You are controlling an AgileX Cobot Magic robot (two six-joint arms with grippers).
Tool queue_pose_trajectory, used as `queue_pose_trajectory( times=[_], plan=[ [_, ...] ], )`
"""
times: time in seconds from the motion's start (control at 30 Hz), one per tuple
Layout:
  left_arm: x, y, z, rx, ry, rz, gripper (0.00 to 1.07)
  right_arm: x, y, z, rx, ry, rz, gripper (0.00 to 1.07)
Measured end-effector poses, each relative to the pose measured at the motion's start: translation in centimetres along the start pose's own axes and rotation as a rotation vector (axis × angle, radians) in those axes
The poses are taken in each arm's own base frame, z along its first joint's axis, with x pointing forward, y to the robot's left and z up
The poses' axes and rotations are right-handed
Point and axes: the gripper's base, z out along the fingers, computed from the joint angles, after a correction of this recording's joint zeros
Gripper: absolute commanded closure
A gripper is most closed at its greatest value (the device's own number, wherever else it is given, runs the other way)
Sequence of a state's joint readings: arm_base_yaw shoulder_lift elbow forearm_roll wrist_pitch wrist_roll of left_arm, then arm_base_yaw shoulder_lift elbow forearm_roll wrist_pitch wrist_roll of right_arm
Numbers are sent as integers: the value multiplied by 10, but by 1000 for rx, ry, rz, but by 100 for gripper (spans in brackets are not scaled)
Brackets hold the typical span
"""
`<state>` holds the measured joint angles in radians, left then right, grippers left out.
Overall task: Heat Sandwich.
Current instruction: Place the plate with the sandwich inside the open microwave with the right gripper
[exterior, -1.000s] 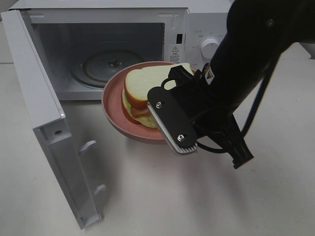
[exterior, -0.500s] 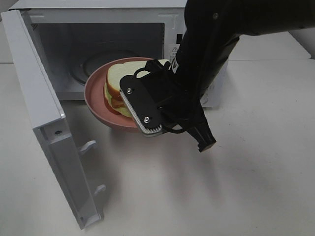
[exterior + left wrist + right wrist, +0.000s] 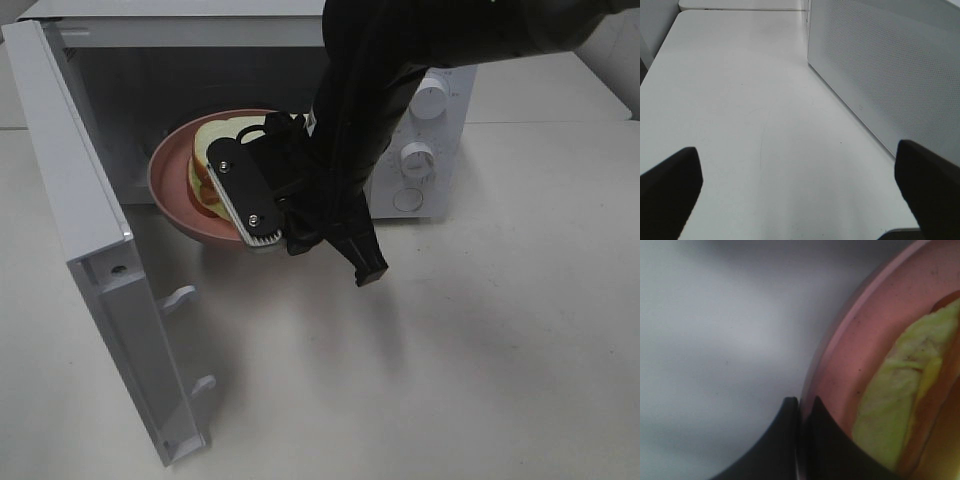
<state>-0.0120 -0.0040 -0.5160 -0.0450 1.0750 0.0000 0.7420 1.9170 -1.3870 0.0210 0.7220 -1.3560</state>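
Observation:
The sandwich [image 3: 207, 152], white bread with pale green lettuce, lies on a round pink plate [image 3: 168, 188]. My right gripper [image 3: 243, 200] is shut on the plate's near-right rim and holds the plate at the open mouth of the white microwave [image 3: 440, 60]. In the right wrist view its fingertips [image 3: 800, 407] pinch the plate's rim [image 3: 840, 345], with the sandwich's lettuce [image 3: 900, 390] just beyond. My left gripper [image 3: 800, 190] is open and empty above bare table; it does not show in the exterior view.
The microwave door [image 3: 90, 230] stands wide open at the left, edge toward me. Two dials [image 3: 432, 97] are on the right panel. The black right arm hides much of the cavity. A perforated grey panel [image 3: 880, 65] stands near the left gripper.
My right gripper has carried the plate with the sandwich to the left and farther back, from in front of the microwave up to its open mouth.

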Motion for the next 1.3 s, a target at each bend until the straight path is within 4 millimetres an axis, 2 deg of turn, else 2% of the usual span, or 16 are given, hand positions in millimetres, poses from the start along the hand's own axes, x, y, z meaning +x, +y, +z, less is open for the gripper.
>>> queue_pose_trajectory(
  times=[0.27,0.67,1.3],
  plan=[
    [0,0,0,0,0,0,7,-4,-26,16,-7,13,22,107],
    [0,0,0,0,0,0,7,-7,-51,32,11,26,65,107],
    [0,0,0,-2,0,1,7,0,-94,54,91,50,172,106]
  ],
)
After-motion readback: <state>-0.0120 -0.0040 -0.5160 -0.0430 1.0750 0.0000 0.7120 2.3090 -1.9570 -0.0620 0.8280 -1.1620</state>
